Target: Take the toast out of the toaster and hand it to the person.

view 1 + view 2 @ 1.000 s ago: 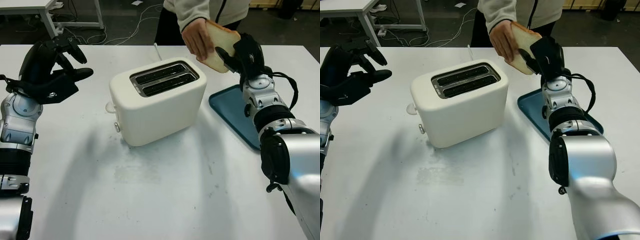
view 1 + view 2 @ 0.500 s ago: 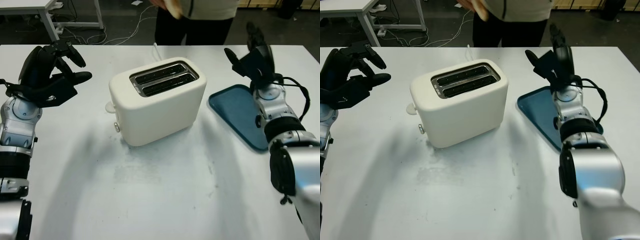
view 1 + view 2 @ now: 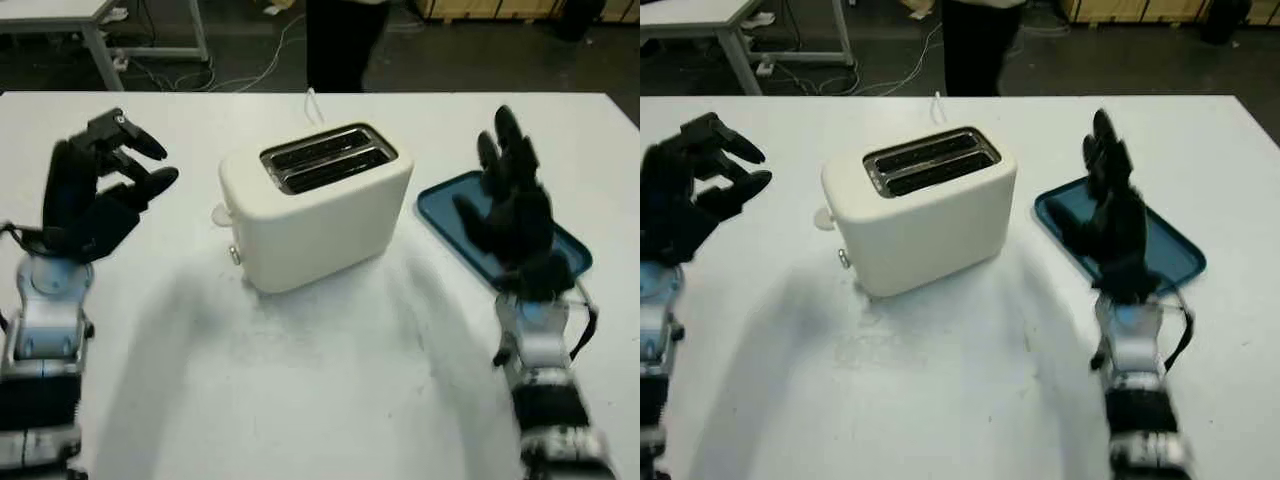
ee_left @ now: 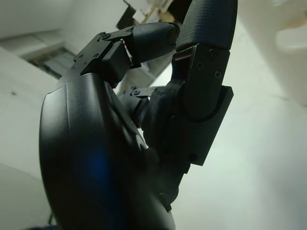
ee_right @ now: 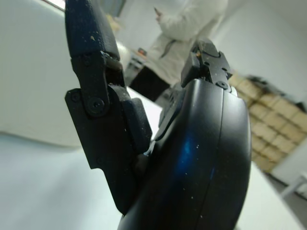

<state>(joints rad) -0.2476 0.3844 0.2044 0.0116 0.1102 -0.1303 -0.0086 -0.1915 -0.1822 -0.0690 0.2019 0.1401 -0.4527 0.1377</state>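
Left eye view: the toaster (image 3: 315,205) sits mid-table with both slots dark; no toast shows in them. Its long axis, like the slots', runs across the table, rising slightly to the right. The right hand (image 3: 515,215), open and holding nothing, hovers over the blue tray (image 3: 570,250), just right of the toaster. The left hand (image 3: 95,195), empty, hangs farther off. A person (image 3: 340,35) stands beyond the table.
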